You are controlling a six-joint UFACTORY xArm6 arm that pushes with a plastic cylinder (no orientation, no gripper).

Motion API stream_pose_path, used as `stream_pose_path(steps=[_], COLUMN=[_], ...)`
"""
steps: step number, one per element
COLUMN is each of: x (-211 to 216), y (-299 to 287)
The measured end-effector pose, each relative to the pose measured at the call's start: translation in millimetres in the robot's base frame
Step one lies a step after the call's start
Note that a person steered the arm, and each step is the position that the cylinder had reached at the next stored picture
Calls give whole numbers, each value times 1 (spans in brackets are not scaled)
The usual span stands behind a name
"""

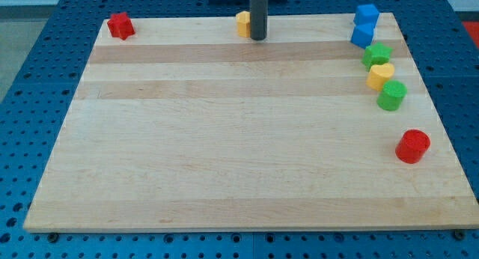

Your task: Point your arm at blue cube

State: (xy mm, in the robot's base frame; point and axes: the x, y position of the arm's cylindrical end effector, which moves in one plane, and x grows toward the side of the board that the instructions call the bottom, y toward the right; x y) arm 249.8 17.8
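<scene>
Two blue blocks sit at the board's top right corner: a blue block (367, 13) at the very corner and a blue cube (361, 35) just below it, touching it. My tip (258, 38) rests on the board at the top edge near the middle, well to the left of the blue blocks. A yellow block (243, 24) sits right beside the rod on its left, partly hidden by it.
A red block (120, 25) sits at the top left corner. Down the right edge run a green block (377, 55), a yellow heart-shaped block (380, 75), a green cylinder (391, 96) and a red cylinder (412, 146). The wooden board (224, 139) lies on a blue perforated table.
</scene>
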Motion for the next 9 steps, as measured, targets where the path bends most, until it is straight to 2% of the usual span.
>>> stream_pose_path(steps=[2, 3, 5, 6, 7, 8, 9], x=[2, 17, -24, -22, 52, 175, 310], y=[0, 10, 89, 107, 79, 44, 45])
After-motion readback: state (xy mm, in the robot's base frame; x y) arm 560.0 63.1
